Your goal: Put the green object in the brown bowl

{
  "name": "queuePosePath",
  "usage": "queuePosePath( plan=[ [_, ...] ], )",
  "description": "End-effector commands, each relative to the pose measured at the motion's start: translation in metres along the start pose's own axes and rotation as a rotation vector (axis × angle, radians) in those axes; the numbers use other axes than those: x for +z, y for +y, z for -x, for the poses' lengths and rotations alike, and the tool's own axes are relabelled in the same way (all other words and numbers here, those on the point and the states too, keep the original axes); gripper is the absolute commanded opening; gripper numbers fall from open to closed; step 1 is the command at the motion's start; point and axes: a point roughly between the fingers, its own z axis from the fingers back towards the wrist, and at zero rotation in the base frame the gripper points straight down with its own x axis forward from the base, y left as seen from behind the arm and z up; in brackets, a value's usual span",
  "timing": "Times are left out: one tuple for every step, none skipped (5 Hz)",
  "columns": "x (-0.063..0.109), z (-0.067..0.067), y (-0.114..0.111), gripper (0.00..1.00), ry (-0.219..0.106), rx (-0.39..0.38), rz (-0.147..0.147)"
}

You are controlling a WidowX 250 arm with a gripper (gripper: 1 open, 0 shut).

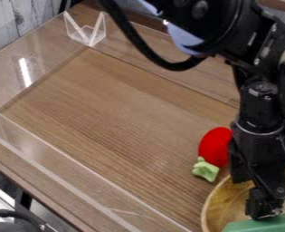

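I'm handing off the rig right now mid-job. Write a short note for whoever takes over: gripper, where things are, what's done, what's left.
Gripper: pointing down over the brown bowl, just above the green object; log suggests open, the view doesn't confirm.
Green object: at the frame's bottom right corner, over the bowl; whether it rests inside is cut off.
Red object and small green piece: on the table beside the bowl.
Left: confirm release, withdraw.
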Motion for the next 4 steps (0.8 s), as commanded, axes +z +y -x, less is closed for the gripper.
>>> queuePosePath(
  plan=[
    [0.017,-0.014,0.000,1.00,-0.054,-0.025,-0.013],
    [0.015,-0.006,0.002,1.00,-0.050,0.000,-0.014],
    [0.013,0.001,0.004,1.00,-0.047,0.027,-0.016],
    [0.010,-0.004,0.004,1.00,-0.046,0.052,-0.017]
  ],
)
